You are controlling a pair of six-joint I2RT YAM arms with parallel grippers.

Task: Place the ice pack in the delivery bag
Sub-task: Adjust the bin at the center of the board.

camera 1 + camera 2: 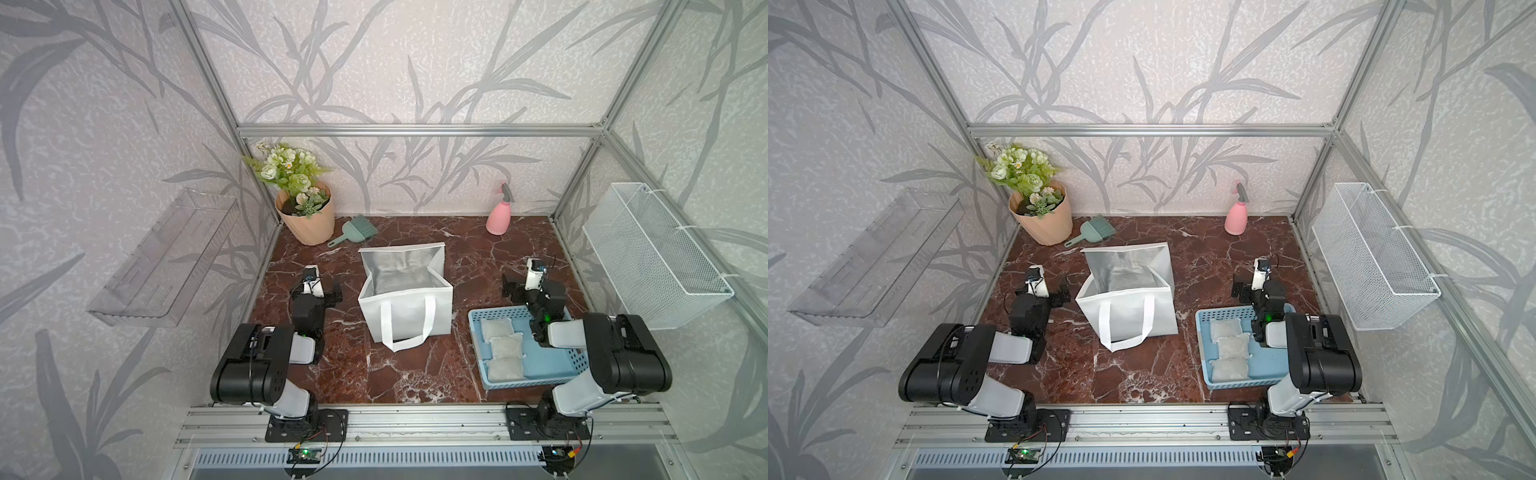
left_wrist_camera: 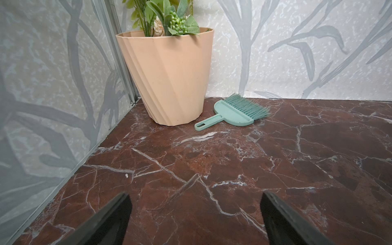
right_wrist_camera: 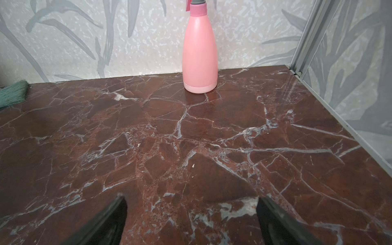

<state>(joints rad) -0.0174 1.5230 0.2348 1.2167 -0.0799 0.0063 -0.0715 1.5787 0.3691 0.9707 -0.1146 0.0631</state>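
The delivery bag (image 1: 405, 309) (image 1: 1127, 311) stands in the middle of the marble table, white, with its flap lid up and the silver lining showing. Three grey-white ice packs (image 1: 506, 345) (image 1: 1233, 347) lie in a row in a blue tray (image 1: 544, 359) to the bag's right. My left gripper (image 1: 316, 286) (image 2: 194, 203) hovers left of the bag, open, with only bare marble between its fingers. Just behind the tray's far edge is my right gripper (image 1: 531, 282) (image 3: 192, 205), open as well and holding nothing. Neither wrist view shows the bag or the ice packs.
A peach flower pot (image 1: 307, 220) (image 2: 169, 80) and a teal hand brush (image 1: 353, 230) (image 2: 235, 112) sit at the back left. A pink spray bottle (image 1: 498, 216) (image 3: 199, 55) stands at the back right. A wire basket (image 1: 652, 257) and a clear shelf (image 1: 162, 257) hang on the side walls.
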